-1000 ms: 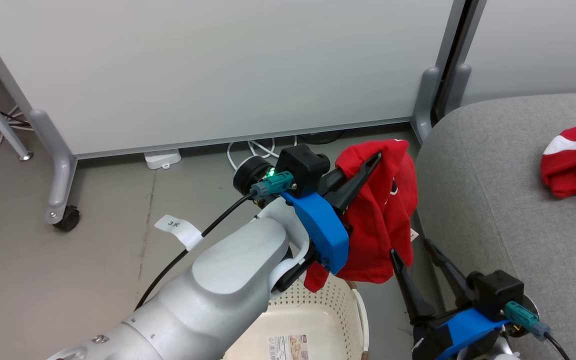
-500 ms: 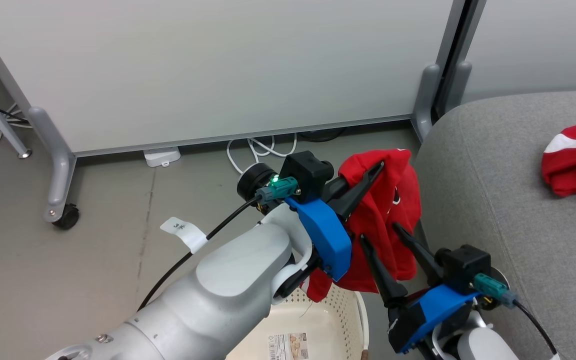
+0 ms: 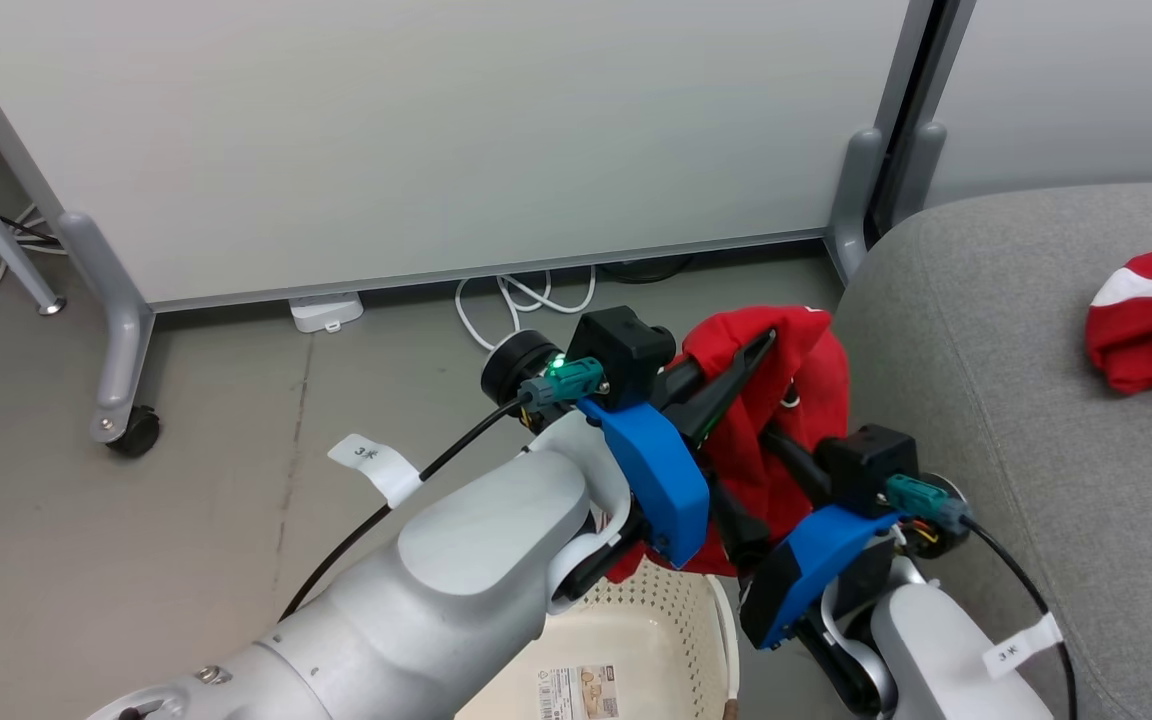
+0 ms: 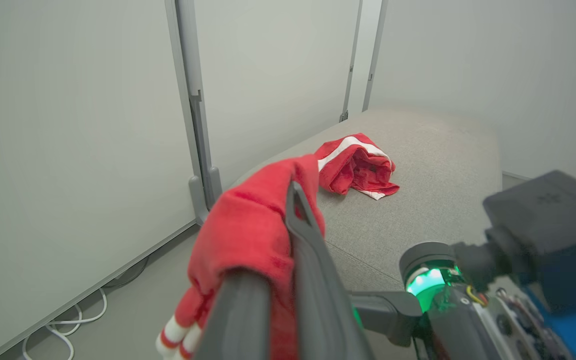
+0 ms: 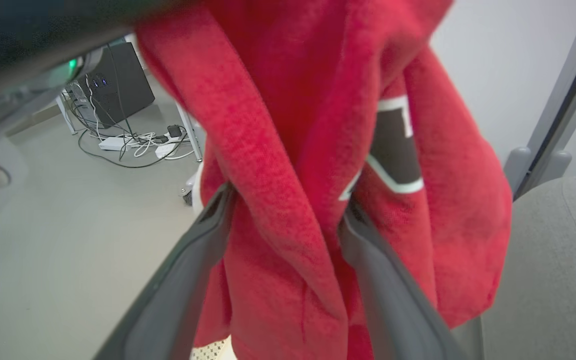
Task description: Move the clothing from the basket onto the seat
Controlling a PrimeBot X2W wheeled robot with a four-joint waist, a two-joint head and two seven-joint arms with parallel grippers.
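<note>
Held piece: the red garment (image 3: pixel 786 420) hangs bunched over the left gripper (image 3: pixel 751 355), above the floor, between the laundry basket (image 3: pixel 681 605) and the grey sofa (image 3: pixel 986 330).
Left jaws: closed tight on a top fold of this garment.
Right jaws: the right gripper (image 5: pixel 288 200) stands wide apart, with one finger on each side of a hanging fold, not pinching it.
Look: bright red with a fuzzy surface. There is a dark emblem (image 5: pixel 393 150) with white edging on one side, and a cuff (image 4: pixel 175 335) with red and white stripes hangs at the bottom.
Handling: I judge it light, soft and limp. It will droop and swing, and it can slide out of a thin pinch. Nothing on it seems fragile.
Where to hold: best on a thick bunched fold near the top, not on the loose hem or the cuff.
Other piece: a second garment (image 3: pixel 1151 330), red with a white stripe, lies crumpled on the sofa, well apart from both grippers.
Basket: it stands on the floor just beside the sofa, and a paper label (image 3: pixel 581 692) shows on its bottom.
</note>
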